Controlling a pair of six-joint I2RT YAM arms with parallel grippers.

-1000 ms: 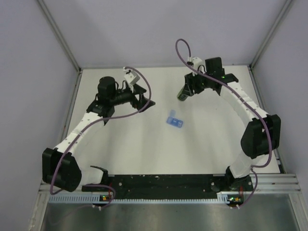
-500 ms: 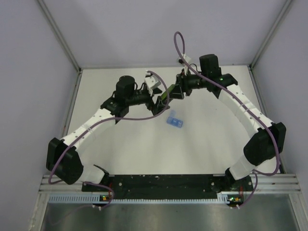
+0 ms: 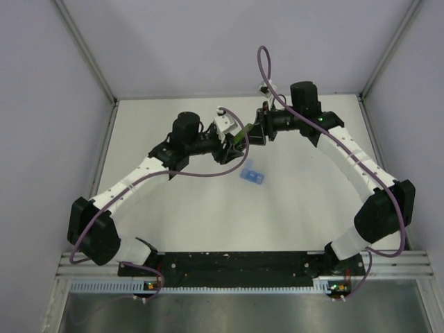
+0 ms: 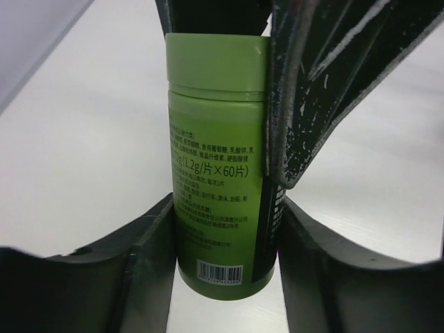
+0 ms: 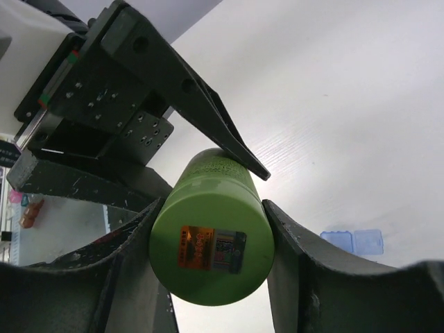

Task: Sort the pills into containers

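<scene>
both arms meet over the far middle of the counter (image 3: 201, 215), tips facing each other, green bottle (image 3: 241, 135) held up between them, off the surface and tilted.

right hand (image 5: 211, 208) is clamped on it. in its wrist view both fingers press the sides of the cap end, and the round top with a small sticker (image 5: 211, 250) points at the camera.

left hand (image 4: 225, 208) sits around the other end. in its wrist view the fingers (image 4: 149, 250) flank the lower body just above the barcode (image 4: 218, 270), tight against both sides with no gap i can read. can't tell whether it's actually gripping or just bracketing. same view shows the right hand's dark fingers crossing the lighter green cap (image 4: 216, 62) at the top. printed label text runs down the bottle body, mostly too small to read.

blue pill box (image 3: 252, 174) lies flat on the counter just in front of the two hands, toward the bases, slightly right of centre. nothing touches it. the right wrist view catches it at lower right as pale blue squares side by side. can't say whether the lids are up or down.

purple cable (image 3: 267, 66) loops up above the right wrist. another trails along the left forearm.
</scene>
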